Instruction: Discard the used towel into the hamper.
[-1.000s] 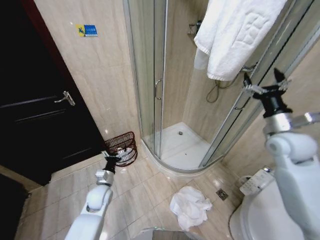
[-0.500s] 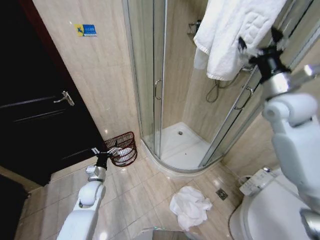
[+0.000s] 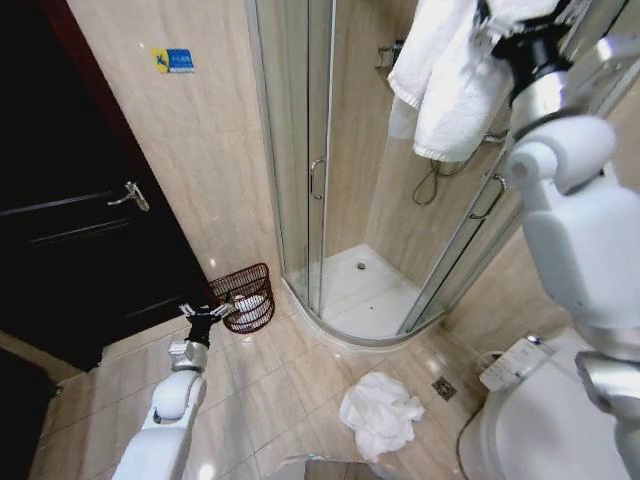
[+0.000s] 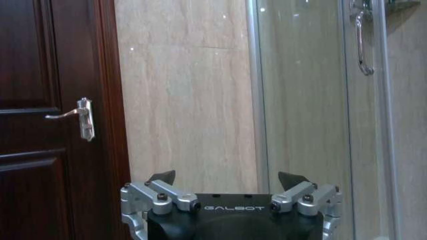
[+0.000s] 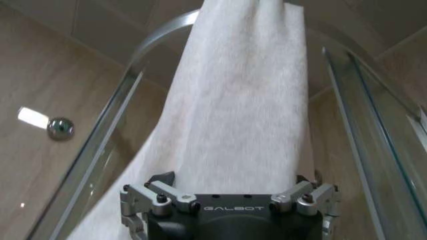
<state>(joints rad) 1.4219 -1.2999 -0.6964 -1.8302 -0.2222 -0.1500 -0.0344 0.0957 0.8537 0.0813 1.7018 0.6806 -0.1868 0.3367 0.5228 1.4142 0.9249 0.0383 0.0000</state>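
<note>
**Right gripper raised against the hanging towel**

Over the last second the right gripper [image 3: 520, 15] was lifted from beside the large white terry towel [image 3: 450, 75], draped over the top of the curved glass shower enclosure [image 3: 330, 200], to the 1 o'clock corner of the head view, where it was set against the cloth. In the right wrist view its fingers [image 5: 163, 179] were spread wide with the towel hanging just ahead, not yet pinched. A grasp was judged to be the step in hand, with nothing yet carried.

The left gripper [image 3: 205, 313] was drawn back slightly and was held low at 8 o'clock, fingers apart and empty, just beside the small round reddish-brown wire-weave hamper [image 3: 245, 292], which stood on the tiled floor against the wall. A second crumpled white towel [image 3: 380, 412] lay on the floor at 6 o'clock, well apart from the hamper
</note>
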